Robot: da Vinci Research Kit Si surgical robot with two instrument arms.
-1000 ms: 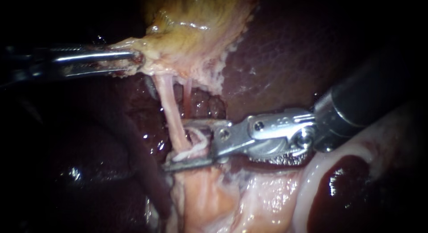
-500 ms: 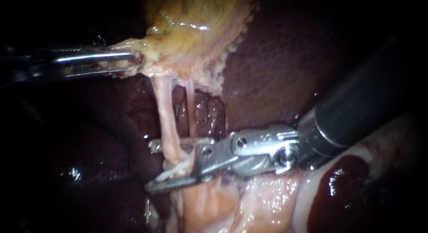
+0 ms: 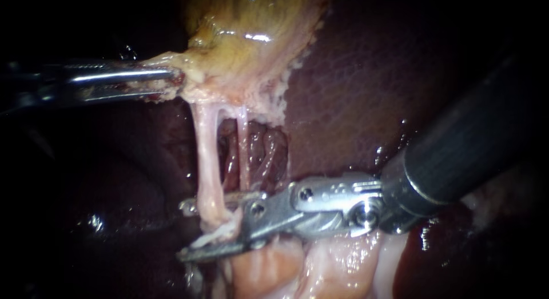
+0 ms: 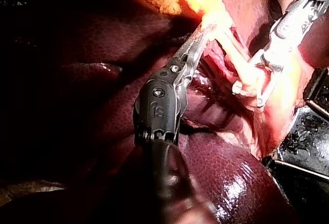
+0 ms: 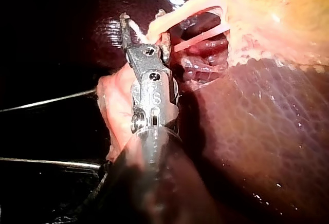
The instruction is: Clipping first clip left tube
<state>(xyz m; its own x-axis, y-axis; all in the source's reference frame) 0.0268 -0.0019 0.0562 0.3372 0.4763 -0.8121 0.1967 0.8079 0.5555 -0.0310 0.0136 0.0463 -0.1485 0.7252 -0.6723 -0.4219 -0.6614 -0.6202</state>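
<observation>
- The left tube (image 3: 207, 162) is straddled by the open jaws of the right instrument (image 3: 184, 230) and sits back from their tips. Its long axis crosses the jaws almost at right angles, running from the gallbladder (image 3: 251, 42) through the gap into the pale tissue beyond.
- A clear gap is seen between the two jaws, and the tube is not squeezed. A straight closing on it is judged to be what the coming move turns on.
- The left instrument (image 3: 174, 79) is clamped on the gallbladder's edge, well apart from the right instrument, and the tube looks stretched by that pull.
- The thinner right tube (image 3: 243, 153) is met by one jaw nearer the hinge. Whether it is outside the bite cannot be made out.
- Whether a clip is seated in the jaws cannot be told. The tube's crossing at the other jaw is masked by whitish shreds.
</observation>
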